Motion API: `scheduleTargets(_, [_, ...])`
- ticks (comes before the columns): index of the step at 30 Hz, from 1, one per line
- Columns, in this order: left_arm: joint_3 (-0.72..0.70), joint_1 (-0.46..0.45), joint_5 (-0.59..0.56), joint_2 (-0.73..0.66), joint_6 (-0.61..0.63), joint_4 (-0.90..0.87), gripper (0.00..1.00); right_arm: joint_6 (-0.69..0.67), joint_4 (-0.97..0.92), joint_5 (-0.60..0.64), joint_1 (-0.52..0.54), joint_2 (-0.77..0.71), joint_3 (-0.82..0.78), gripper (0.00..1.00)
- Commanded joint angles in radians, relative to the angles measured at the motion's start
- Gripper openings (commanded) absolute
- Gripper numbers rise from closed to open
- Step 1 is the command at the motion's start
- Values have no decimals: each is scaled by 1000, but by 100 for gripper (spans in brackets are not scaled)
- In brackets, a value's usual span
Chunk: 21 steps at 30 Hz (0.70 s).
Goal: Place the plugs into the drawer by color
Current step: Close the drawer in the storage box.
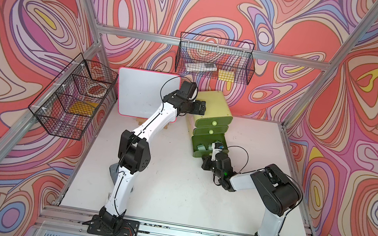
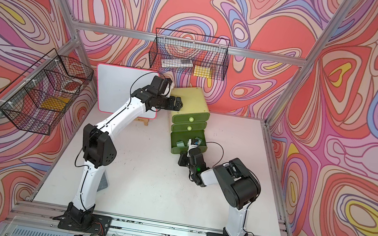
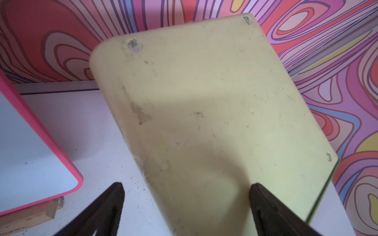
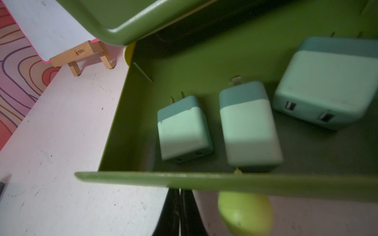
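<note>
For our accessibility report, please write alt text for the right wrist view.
Three mint green plugs lie inside the open drawer, prongs pointing away from its front. Just outside that front, the right gripper, jaws shut, sits beside the round knob.

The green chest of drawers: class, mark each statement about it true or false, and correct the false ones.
1. The bottom drawer is open. True.
2. It holds three pink plugs. False: three mint green plugs lie in it.
3. The right gripper has its jaws around the knob. False: the jaws are shut, beside the knob and not on it.
4. The left gripper has its jaws apart. True.
</note>
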Motion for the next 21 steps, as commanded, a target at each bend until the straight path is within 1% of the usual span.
scheduleTargets(1, [-1,-1,0,-2,13,-71,95,43,73,30,1,26,44,6])
scheduleTargets(5, [-2,-1,4,-4,13,-69,95,70,96,51,0,30,43,0])
scheduleTargets(15, [-16,-1,16,-14,6,-61,94,126,123,41,-5,95,126,0])
scheduleTargets(21, [-35,-1,12,-26,4,-52,94,172,134,30,-26,136,173,0])
